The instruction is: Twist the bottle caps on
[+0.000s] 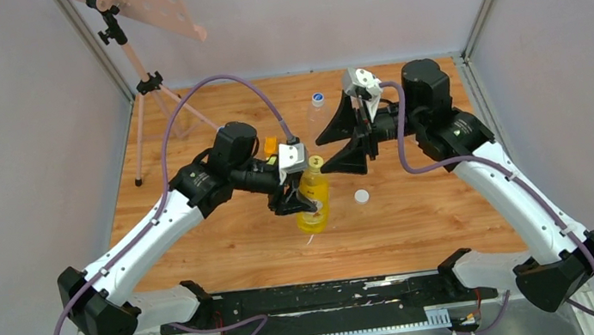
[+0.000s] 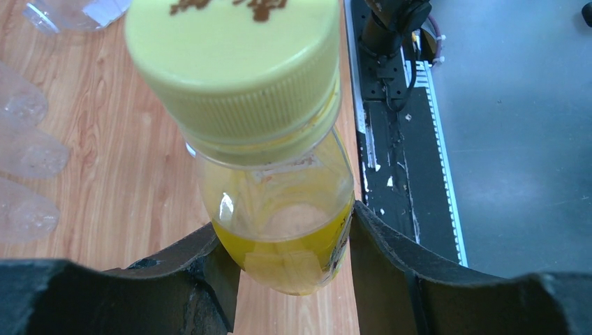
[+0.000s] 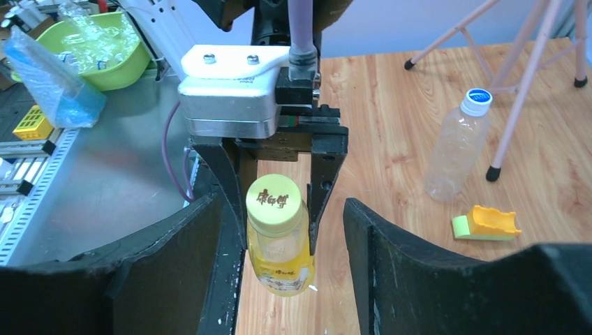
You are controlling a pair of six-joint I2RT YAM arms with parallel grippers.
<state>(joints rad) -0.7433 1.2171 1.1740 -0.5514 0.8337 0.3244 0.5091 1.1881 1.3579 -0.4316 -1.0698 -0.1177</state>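
Observation:
My left gripper (image 1: pixel 304 194) is shut on the slim yellow bottle (image 1: pixel 314 204) and holds it tilted above the table. In the left wrist view both black fingers (image 2: pixel 209 258) press the bottle's body (image 2: pixel 279 230), and the yellow cap (image 2: pixel 234 63) sits on its neck. My right gripper (image 1: pixel 348 139) stands open just right of that cap (image 1: pixel 315 162), apart from it. Seen from the right wrist, the cap (image 3: pixel 277 202) lies beyond my spread fingers (image 3: pixel 199 244). A plain white cap (image 1: pixel 361 196) lies loose on the wood. The slim clear bottle (image 3: pixel 457 150) stands upright with the blue cap (image 3: pixel 477 101) on it.
A small orange-and-green block (image 3: pixel 486 223) lies near the clear bottle. A tripod (image 1: pixel 149 87) with a pink perforated board (image 1: pixel 142 6) stands at the back left. Clear plastic lobes (image 2: pixel 24 167) show at the left wrist view's edge. A green bowl (image 3: pixel 98 49) sits off the table.

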